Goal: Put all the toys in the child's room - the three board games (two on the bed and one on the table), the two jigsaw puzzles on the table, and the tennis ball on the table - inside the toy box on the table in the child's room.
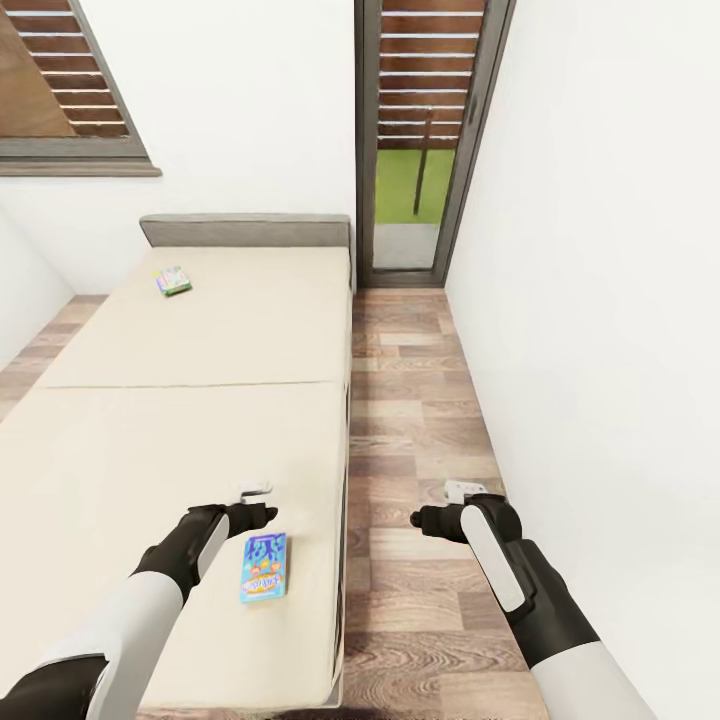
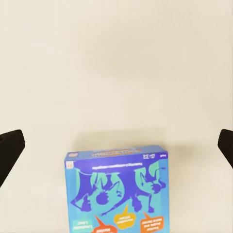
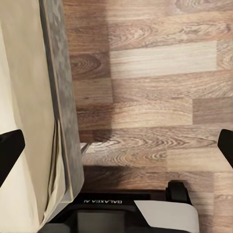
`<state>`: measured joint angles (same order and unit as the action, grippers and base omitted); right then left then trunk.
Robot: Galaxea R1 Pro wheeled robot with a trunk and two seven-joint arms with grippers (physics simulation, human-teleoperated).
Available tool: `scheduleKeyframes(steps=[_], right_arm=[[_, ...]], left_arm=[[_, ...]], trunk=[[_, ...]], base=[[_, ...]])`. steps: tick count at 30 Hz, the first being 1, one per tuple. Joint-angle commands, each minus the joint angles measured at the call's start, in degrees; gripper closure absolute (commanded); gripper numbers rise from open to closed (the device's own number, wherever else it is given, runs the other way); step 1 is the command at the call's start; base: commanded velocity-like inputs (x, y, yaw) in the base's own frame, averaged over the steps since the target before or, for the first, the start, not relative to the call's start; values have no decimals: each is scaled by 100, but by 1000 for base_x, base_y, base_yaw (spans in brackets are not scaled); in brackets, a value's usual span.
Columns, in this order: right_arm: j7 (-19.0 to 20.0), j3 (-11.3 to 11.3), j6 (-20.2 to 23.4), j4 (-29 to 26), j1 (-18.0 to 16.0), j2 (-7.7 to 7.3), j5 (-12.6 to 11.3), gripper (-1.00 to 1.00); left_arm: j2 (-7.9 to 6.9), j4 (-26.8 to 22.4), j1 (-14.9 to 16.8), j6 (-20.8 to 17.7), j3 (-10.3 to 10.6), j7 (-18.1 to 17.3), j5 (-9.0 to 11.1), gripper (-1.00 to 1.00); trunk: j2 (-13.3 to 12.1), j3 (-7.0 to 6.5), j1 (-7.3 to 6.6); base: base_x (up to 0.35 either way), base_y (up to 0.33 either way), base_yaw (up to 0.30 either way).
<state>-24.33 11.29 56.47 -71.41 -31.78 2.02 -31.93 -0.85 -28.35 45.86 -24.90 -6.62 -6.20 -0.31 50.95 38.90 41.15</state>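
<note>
1. Blue is the colour right under you: the blue board game (image 2: 116, 191) lies flat on the beige bed (image 1: 200, 420), near its foot and close to the bed's right edge.
2. Your left gripper (image 1: 255, 505) hangs over the mattress just beyond that box. In the left wrist view its two dark fingertips (image 2: 9, 153) sit at opposite edges with the box between them and clear of both, so the jaws are spread wide and holding nothing.
3. Your right gripper (image 1: 440, 510) is out over the wood plank floor (image 1: 420, 420), in the strip between the bed and the white wall. The right wrist view shows its fingertips (image 3: 8, 150) far apart too, released, with only planks, the grey bed frame edge (image 3: 63, 111) and your own base (image 3: 116, 213) beneath.
4. Further up the mattress, near the grey headboard (image 1: 245, 230), a second board game (image 1: 172, 281) rests flat on the left side. It looks green-edged, though it's too small here to read the print.
5. Beyond the bed, a tall grey-framed glass door (image 1: 425, 140) stands in the far wall.
</note>
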Motion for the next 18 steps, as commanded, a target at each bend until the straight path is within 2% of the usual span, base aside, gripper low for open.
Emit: scheduleKeyframes(steps=[1,18], right_arm=[[-61,5,10,-5,-4,0,-58,-100],[-55,5,5,-5,-4,-4,-51,-100]], left_arm=[[4,-10,2,-36,-32,-31,-4,-100],[-13,-22,2,-32,-29,-33,-4,-100]], trunk=[[4,14,1],[4,174,1]], base=[[0,0,0],[0,0,0]])
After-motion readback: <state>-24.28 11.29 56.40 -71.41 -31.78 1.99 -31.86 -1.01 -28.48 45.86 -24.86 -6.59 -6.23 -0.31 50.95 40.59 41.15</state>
